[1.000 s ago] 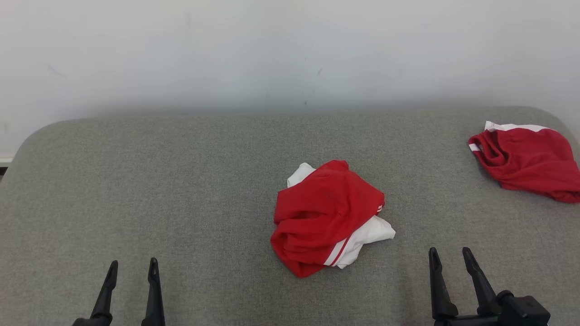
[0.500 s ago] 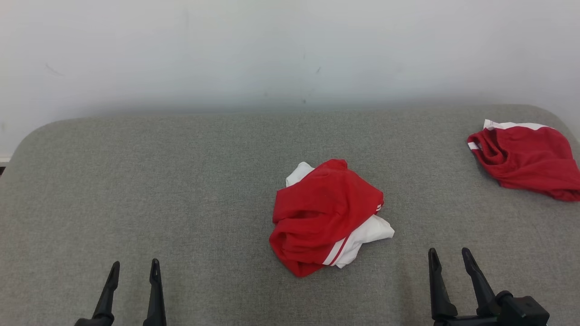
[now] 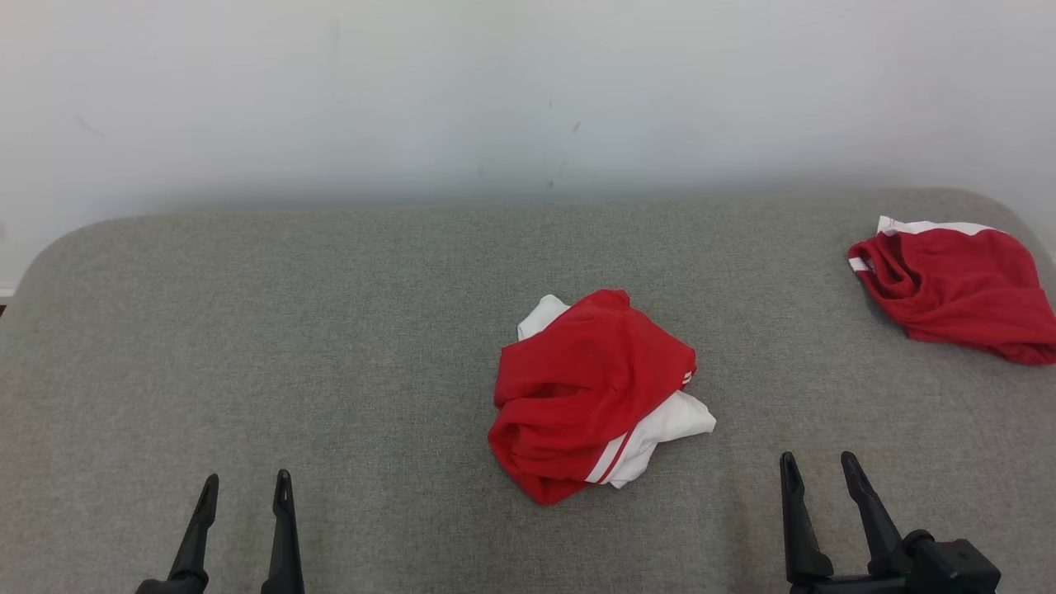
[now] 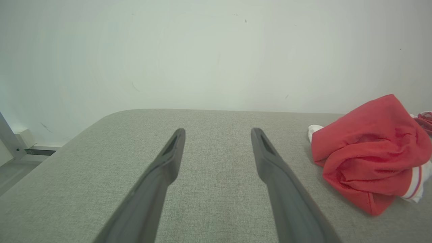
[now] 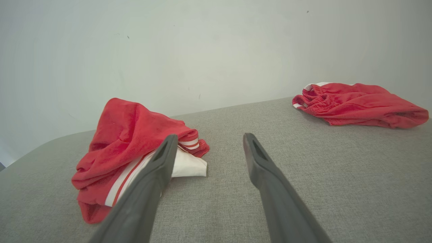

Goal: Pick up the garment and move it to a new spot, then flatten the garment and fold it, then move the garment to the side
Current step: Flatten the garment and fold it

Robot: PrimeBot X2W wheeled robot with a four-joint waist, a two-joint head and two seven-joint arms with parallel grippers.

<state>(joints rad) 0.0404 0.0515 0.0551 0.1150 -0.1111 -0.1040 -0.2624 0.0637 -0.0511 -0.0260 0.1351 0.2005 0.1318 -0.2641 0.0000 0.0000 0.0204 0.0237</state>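
A crumpled red and white garment (image 3: 592, 394) lies bunched near the middle of the grey padded table (image 3: 330, 330). The same garment (image 4: 368, 152) sits at the right of the left wrist view, and the garment (image 5: 131, 148) lies left of the fingers in the right wrist view. My left gripper (image 3: 246, 487) rests open at the lower left, well apart from the cloth. Low on the right, my right gripper (image 3: 817, 464) is open too, a short way right of the garment and empty.
A second red garment (image 3: 957, 285) with white trim lies at the table's far right edge; the second red garment (image 5: 357, 104) also appears in the right wrist view. A pale wall (image 3: 528, 91) stands behind the table. The rounded left table corner drops to the floor (image 4: 10, 168).
The whole head view has shifted slightly, so the camera moved a little. The garments and both grippers keep their places.
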